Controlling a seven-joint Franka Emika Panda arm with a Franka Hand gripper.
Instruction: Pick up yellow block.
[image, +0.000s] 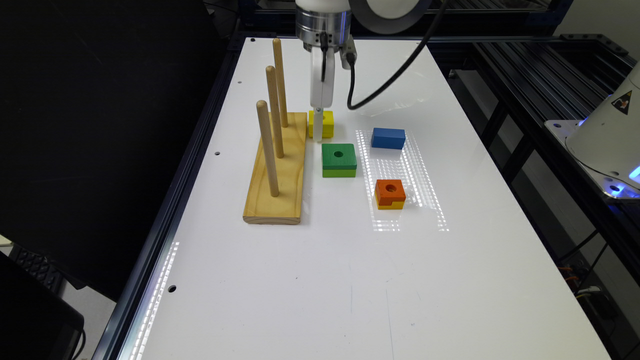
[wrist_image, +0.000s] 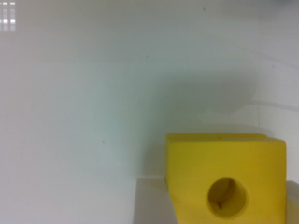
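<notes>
We find no legible words, brand names or numbers on any object in either view. The one sign we can make out is a triangular warning symbol (image: 622, 102), dark with a yellow mark inside, standing on the white robot base (image: 607, 137) at the exterior view's right. Its pictogram is too small for us to identify.
</notes>
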